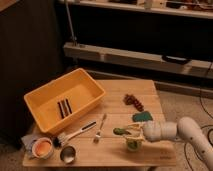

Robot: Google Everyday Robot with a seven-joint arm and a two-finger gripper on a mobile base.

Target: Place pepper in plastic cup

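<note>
Your tool (131, 133) looks clamped on the pepper (118, 131), which juts out to the left with its long axis level over the worktop (150, 96), and the plastic cup (132, 145) sits just beneath, so you'll want that pepper tipped downward.

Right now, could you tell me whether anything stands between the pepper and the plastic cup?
Nothing visible does. The gripper holds the pepper just above the cup, near the table's front edge; the fork and sponge lie clear of it.
</note>
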